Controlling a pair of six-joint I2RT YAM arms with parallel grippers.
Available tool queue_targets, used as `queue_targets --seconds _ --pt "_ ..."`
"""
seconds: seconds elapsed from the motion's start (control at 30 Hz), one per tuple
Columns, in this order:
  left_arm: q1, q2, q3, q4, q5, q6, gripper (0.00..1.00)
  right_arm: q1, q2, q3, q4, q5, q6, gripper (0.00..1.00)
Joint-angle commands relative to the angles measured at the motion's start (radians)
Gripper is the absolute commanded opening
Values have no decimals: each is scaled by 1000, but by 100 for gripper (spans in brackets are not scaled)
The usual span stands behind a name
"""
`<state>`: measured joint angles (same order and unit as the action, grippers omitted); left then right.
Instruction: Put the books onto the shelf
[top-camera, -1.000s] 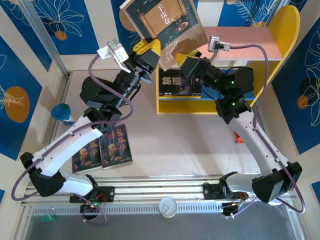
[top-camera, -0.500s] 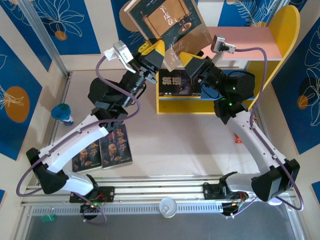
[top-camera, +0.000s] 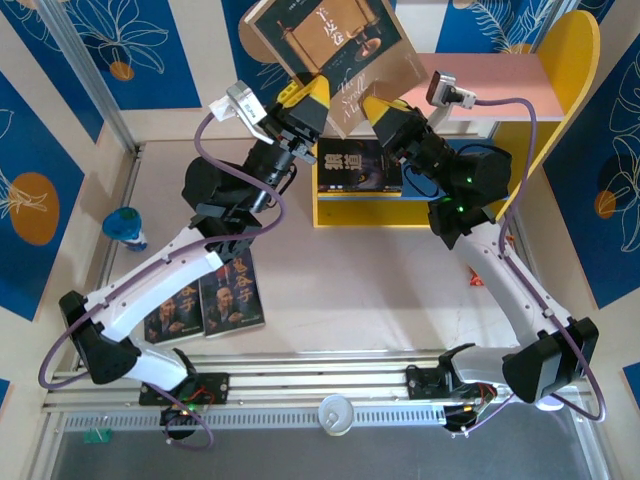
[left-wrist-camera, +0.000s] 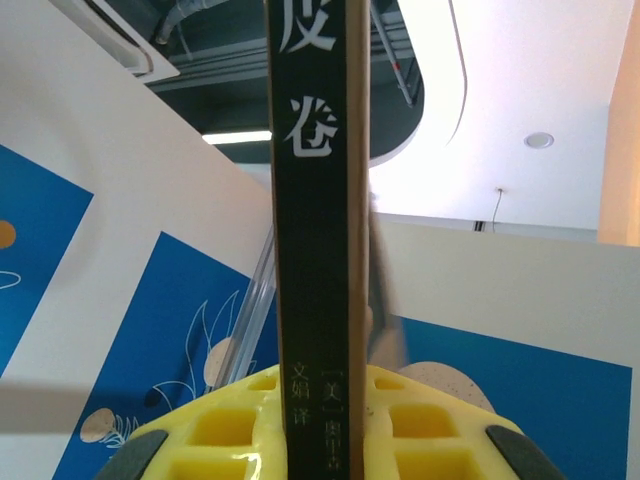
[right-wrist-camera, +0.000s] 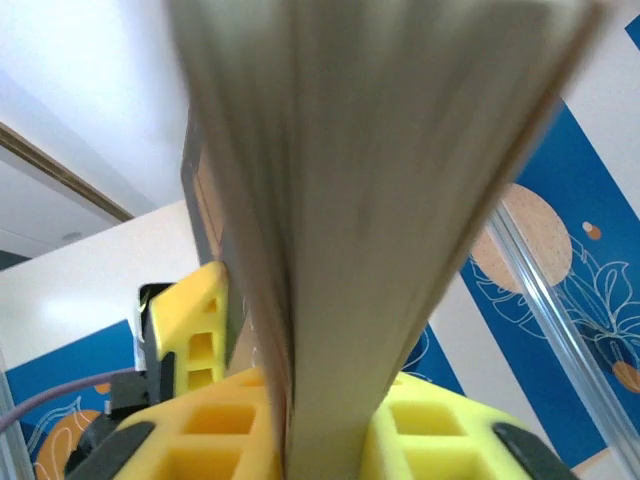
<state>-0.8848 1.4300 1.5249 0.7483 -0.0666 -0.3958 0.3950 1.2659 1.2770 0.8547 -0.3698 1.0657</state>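
I see the brown book (top-camera: 330, 50) aloft at 12 o'clock, left gripper (top-camera: 320, 104) and right gripper (top-camera: 368, 102) both clamped on it. Left wrist gives its spine (left-wrist-camera: 315, 200), right wrist its page edges (right-wrist-camera: 370, 200). Shelf (top-camera: 572, 60) at 1 o'clock; bearded-man books (top-camera: 205, 300) at 8.

— Where is the thin brown paperback book (top-camera: 325, 40)?
— High over the left end of the two-tier wooden shelf with yellow sides (top-camera: 575, 60), at the far side of the pale table (top-camera: 380, 280).
— And the others?
— A dark paperback (top-camera: 345, 168) lies on the lower board. Two bearded-man paperbacks (top-camera: 235, 300) lie side by side at the near left.
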Motion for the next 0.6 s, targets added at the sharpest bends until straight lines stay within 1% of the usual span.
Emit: queue_targets --seconds 0.0,0.1,0.2,0.3,0.37,0.43,0.57 --pt "-8 9 15 55 -7 -24 2 1 -24 9 38 -2 -14 14" --pt "-8 9 15 25 -24 -24 19 -3 -32 19 14 -10 -29 8" --pt "-8 3 11 2 -25 -13 35 -8 -46 30 -32 -20 -58 5" --pt "-6 -11 1 -41 -37 -2 46 -10 -62 33 -81 -32 -86 3" --pt "-3 -28 1 -109 -59 6 50 -14 -75 36 -123 -37 -107 2" --pt "8 -41 30 -232 -61 24 52 -22 -90 32 -160 -40 -130 1" --pt "60 -34 155 -566 -46 44 54 -41 -118 22 -251 -50 -178 1"
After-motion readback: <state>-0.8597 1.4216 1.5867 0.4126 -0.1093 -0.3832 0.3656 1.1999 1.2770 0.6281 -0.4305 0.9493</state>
